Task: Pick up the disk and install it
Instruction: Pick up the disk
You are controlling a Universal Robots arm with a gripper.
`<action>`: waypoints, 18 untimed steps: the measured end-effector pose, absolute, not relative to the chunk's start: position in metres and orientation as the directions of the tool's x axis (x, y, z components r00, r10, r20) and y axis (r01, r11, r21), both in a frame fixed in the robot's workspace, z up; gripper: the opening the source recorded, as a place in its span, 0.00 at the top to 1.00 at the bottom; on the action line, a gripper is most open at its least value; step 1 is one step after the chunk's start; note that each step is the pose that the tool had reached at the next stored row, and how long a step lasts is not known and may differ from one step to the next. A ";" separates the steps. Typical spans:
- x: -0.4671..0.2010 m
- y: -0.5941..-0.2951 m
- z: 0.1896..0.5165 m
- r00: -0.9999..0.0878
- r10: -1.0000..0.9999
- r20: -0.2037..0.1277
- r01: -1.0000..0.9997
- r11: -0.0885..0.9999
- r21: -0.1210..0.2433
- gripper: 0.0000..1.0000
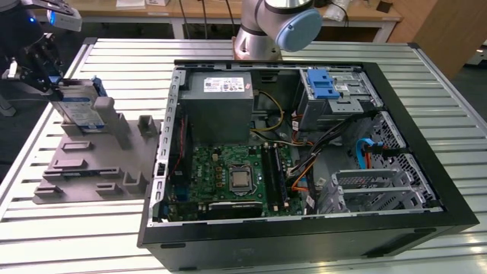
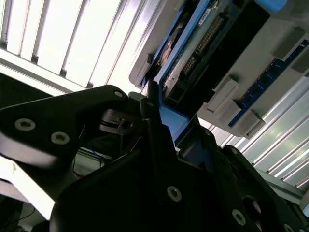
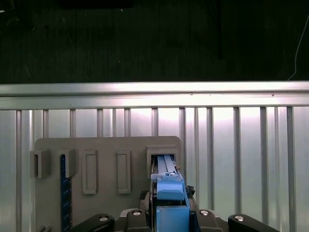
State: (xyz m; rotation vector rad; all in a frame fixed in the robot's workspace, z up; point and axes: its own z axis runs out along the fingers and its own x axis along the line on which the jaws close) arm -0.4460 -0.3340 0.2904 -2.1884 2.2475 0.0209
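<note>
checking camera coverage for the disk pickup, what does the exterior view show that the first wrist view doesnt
The exterior view adds the open computer case with its motherboard, and the arm's base beyond it. The first wrist view adds an end-on look at the disk in its slot, and dark floor past the table edge. Shared: the gripper at the disk, which stands in the grey fixture on the table.

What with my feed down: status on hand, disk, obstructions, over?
Hand at the disk, grip unconfirmed. Disk upright in grey fixture, outside the open case. No obstruction seen.
</note>
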 end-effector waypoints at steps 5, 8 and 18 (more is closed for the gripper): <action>-0.446 -0.334 0.290 -0.027 -1.000 -0.013 -1.000 0.027 0.006 0.64; -0.446 -0.334 0.290 -0.028 -1.000 -0.013 -1.000 0.027 0.006 0.64; -0.446 -0.334 0.291 -0.028 -1.000 -0.013 -1.000 0.027 0.006 0.58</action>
